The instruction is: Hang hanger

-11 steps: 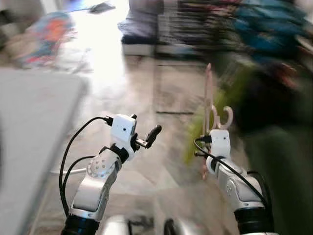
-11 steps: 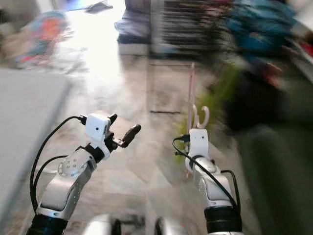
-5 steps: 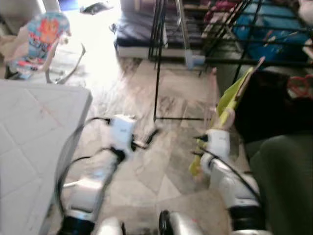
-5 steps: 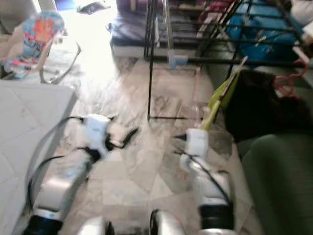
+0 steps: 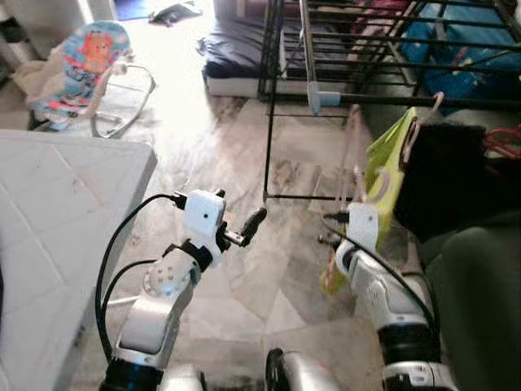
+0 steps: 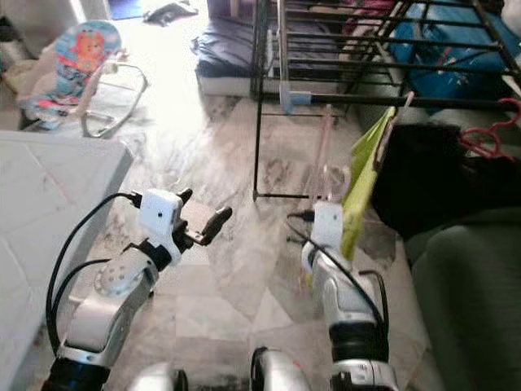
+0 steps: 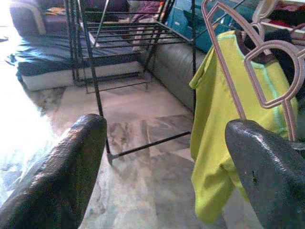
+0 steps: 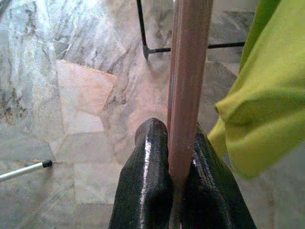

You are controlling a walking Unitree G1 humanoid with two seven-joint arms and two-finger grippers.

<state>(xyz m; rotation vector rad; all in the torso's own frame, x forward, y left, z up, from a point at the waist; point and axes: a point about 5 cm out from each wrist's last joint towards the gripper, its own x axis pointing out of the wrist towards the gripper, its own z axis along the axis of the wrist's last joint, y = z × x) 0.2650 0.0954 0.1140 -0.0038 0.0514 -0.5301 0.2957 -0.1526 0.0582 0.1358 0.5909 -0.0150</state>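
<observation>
Now right gripper (image 8: 176, 157) clamped on pink hanger (image 8: 187, 86), carried upright for hooking on drying rack (image 5: 342, 49); left gripper (image 7: 157, 157) spread wide, free.

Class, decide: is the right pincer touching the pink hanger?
Touching. In the right wrist view, the right pincer has both black fingers pressed against the pink hanger bar, no gap.

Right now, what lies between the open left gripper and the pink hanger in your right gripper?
Only bare marbled floor separates the left gripper from the pink plastic hanger clamped in the right gripper, as both eye views show. The lime-green shirt hangs beyond the hanger.
</observation>
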